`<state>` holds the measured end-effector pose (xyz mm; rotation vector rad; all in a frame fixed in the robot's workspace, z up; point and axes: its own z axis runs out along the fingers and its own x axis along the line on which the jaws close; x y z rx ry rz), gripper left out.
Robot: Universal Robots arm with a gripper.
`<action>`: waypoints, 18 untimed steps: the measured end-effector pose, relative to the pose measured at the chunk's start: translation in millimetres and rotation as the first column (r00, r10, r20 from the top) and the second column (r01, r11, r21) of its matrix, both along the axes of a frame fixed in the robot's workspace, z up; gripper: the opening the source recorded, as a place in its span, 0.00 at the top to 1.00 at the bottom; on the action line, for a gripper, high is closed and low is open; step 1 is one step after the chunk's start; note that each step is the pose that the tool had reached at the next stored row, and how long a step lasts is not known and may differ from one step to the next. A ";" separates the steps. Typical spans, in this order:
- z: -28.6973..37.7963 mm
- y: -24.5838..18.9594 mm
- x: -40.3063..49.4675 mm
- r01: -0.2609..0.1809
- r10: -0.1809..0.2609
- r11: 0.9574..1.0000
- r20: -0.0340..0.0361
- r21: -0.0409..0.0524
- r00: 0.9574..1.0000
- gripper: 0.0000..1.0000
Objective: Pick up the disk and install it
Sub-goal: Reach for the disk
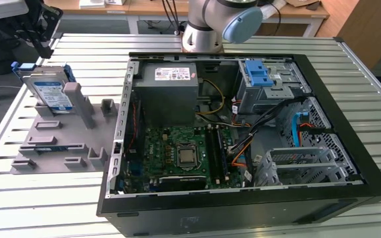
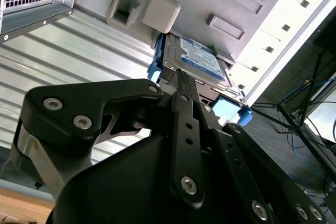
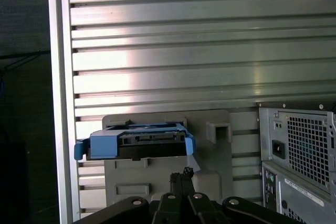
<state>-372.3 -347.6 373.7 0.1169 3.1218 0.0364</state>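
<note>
Stiff, dense and likely shock-sensitive, the disk stood on edge in the gray holder, best gripped across its blue rails; the hand near it seemed clenched, empty.

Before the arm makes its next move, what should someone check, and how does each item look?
1. Disk standing upright in the grey fixture: ok.
2. Gripper holding the disk: not ok; it is shut and apart from the disk.
3. Computer case open on top: ok.
4. Drive cage free to take the disk: cannot tell.
5. Cables clear of the cage: cannot tell; they run close beside it.
</note>
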 end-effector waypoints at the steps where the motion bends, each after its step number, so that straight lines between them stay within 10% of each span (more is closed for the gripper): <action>1: 0.0 0.0 0.0 0.000 0.000 1.000 0.000 0.000 1.000 0.89; 10: -0.1 0.0 -1.4 0.000 0.000 1.000 0.000 0.000 1.000 0.89; 18: -1.1 1.7 -26.8 0.000 0.000 1.000 0.000 0.000 1.000 0.89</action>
